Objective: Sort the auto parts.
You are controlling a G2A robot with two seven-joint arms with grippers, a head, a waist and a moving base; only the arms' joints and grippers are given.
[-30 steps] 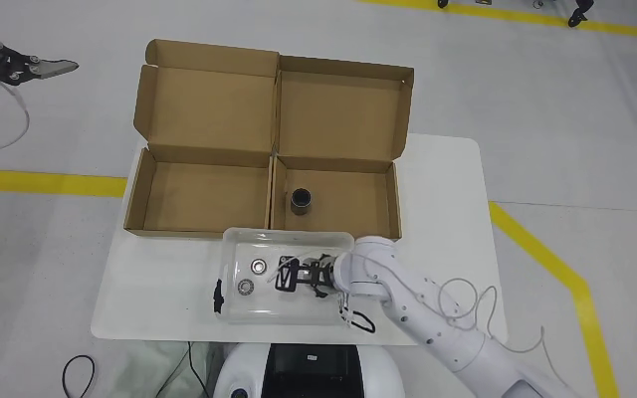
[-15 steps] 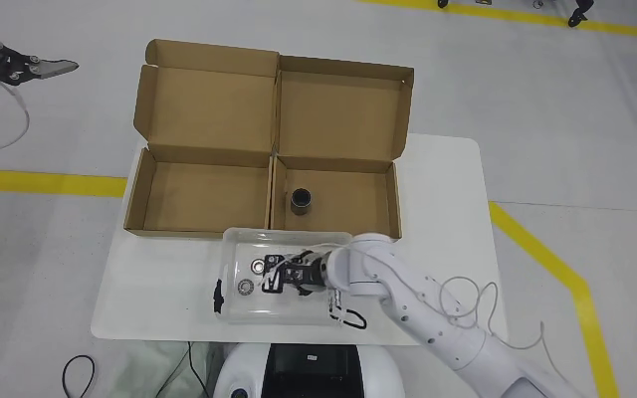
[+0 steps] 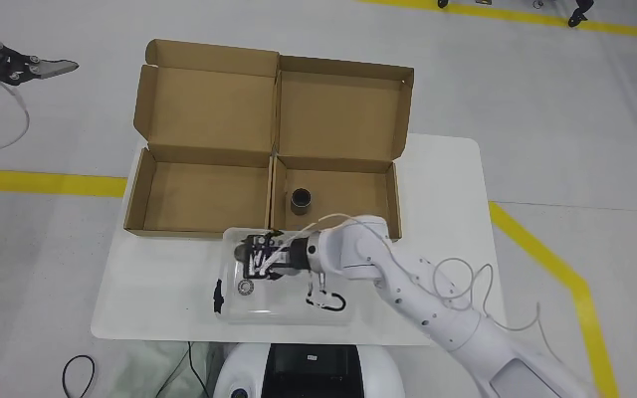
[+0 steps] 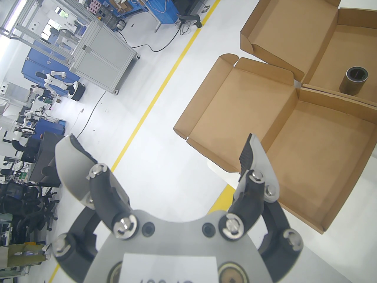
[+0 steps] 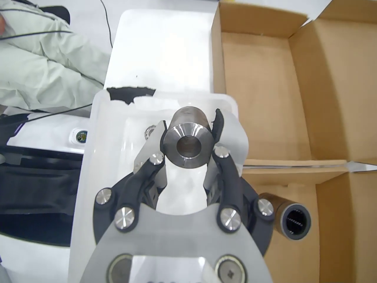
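Observation:
My right gripper (image 5: 190, 122) is shut on a grey steel sleeve (image 5: 188, 142) with a bore through it, held above the clear plastic tray (image 5: 97, 136). Seen from the top, that gripper (image 3: 261, 254) is over the tray's (image 3: 289, 235) left half. A small ring bearing (image 3: 246, 289) lies in the tray below it. A dark sleeve (image 3: 303, 203) stands upright in the right cardboard box (image 3: 348, 204). The left box (image 3: 199, 194) holds nothing. My left gripper (image 4: 160, 148) hangs open off the table, far left over the floor (image 3: 40, 68).
Both box lids (image 3: 279, 99) stand open at the back. A black scrap (image 3: 217, 296) clings to the tray's left rim. White table (image 3: 443, 199) lies bare to the right of the boxes and to the left of the tray.
My right gripper has moved left across the tray and slightly toward the boxes. The left arm has kept still.

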